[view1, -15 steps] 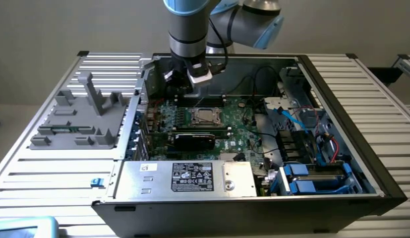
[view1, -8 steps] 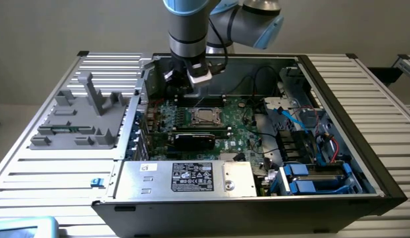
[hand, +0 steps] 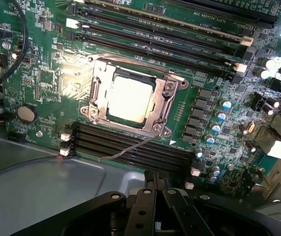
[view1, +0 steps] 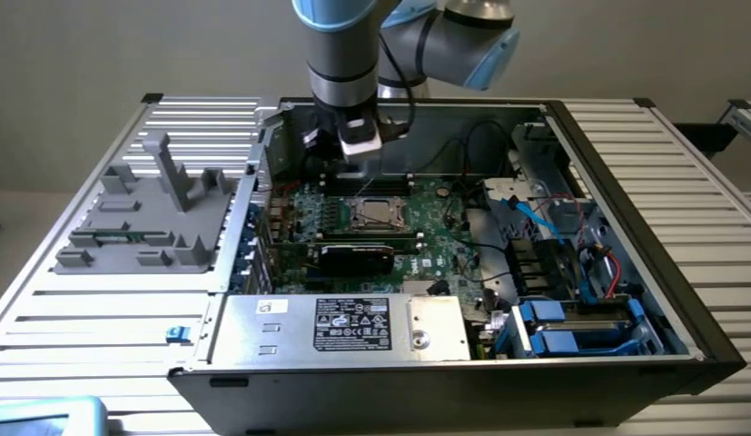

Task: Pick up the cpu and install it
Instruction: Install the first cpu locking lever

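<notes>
The cpu (view1: 378, 211) is a shiny silver square lying flat inside the metal socket frame (hand: 166, 93) on the green motherboard (view1: 442, 238). In the wrist view the cpu (hand: 129, 98) glares brightly, and a thin wire lever (hand: 130, 147) sticks out beside the socket. My gripper (view1: 357, 145) hangs above the board, a little behind the socket, inside the open computer case. It is shut, holds nothing and is well clear of the cpu. Its black body and closed fingers (hand: 155, 204) show in the wrist view.
A black card (view1: 357, 254) sits just in front of the socket, and long memory slots (hand: 179, 29) flank it. A silver power supply (view1: 339, 322) lies at the case front. Cables and blue drive bays (view1: 581, 327) fill the exterior view's right. A grey parts holder (view1: 145, 218) stands on the slatted table at the left.
</notes>
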`<action>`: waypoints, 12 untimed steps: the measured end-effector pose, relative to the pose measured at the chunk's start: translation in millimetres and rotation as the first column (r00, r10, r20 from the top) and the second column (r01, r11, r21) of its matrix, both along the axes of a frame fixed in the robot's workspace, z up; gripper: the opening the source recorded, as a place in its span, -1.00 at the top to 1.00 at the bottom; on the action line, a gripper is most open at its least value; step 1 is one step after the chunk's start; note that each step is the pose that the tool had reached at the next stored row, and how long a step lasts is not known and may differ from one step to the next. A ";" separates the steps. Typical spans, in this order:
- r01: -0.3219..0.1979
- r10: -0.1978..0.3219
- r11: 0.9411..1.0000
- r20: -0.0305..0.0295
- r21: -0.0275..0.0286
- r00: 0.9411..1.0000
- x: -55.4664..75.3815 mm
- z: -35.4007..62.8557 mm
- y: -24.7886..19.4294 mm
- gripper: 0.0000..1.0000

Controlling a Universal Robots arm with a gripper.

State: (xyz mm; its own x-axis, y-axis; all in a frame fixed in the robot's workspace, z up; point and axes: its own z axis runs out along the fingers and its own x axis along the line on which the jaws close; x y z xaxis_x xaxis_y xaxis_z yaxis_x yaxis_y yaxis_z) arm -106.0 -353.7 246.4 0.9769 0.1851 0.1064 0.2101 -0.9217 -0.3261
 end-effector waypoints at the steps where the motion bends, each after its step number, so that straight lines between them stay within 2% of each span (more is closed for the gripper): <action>1: 0.014 -0.014 1.000 0.001 0.000 1.000 0.0 -0.3 0.0 0.79; 6: 0.084 -0.084 0.996 0.002 0.000 0.996 0.0 -0.9 0.0 0.79; 9: 0.088 -0.088 0.996 0.002 0.000 0.996 -0.5 -0.9 0.0 0.79; 10: 0.091 -0.091 0.996 0.002 -0.003 0.996 -0.8 -0.9 0.0 0.79; 12: 0.097 -0.097 0.995 0.003 -0.017 0.995 -1.2 -1.0 -0.1 0.79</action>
